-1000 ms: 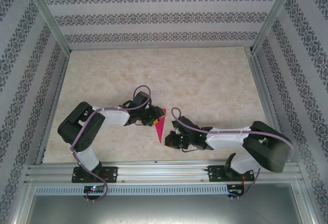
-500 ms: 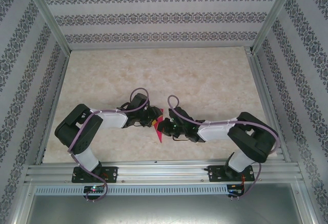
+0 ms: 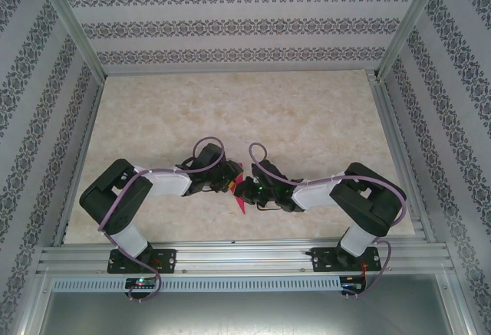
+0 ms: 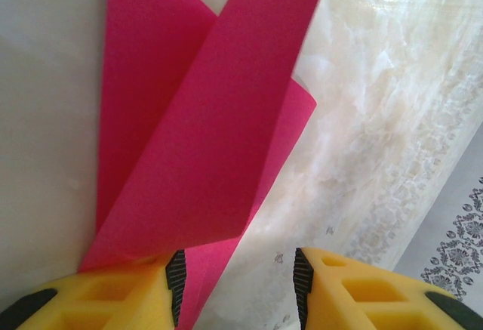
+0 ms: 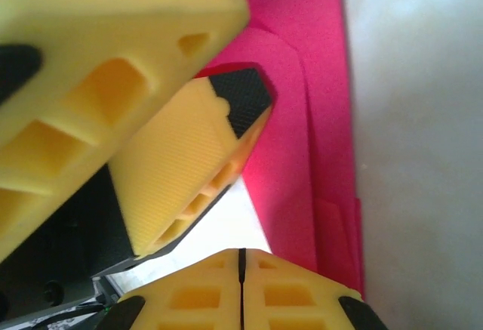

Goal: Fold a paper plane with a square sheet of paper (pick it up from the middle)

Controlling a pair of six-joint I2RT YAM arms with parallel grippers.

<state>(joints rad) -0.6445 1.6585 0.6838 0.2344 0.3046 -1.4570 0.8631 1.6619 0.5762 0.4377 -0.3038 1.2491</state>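
Observation:
The magenta-pink sheet of paper (image 3: 241, 204) lies near the table's front middle, folded into a narrow pointed wedge like a paper plane. In the left wrist view one flap (image 4: 219, 118) stands raised off the lower layer and rests on top of the left yellow finger (image 4: 113, 300). My left gripper (image 3: 229, 183) (image 4: 235, 285) is open, with the paper's edge between its pads. My right gripper (image 3: 243, 190) (image 5: 241, 258) is shut with nothing in it, its tips just beside the paper (image 5: 302, 118) and close under the left gripper's fingers (image 5: 189, 156).
The marbled tabletop (image 3: 307, 120) stretches bare behind and to both sides of the grippers. Patterned walls and metal frame posts (image 3: 77, 40) enclose it. A metal rail (image 3: 245, 257) runs along the near edge by the arm bases.
The right arm has swung left, and its shut gripper has gone from beside the paper's tip to right against the left gripper. Both grippers now cover most of the paper.

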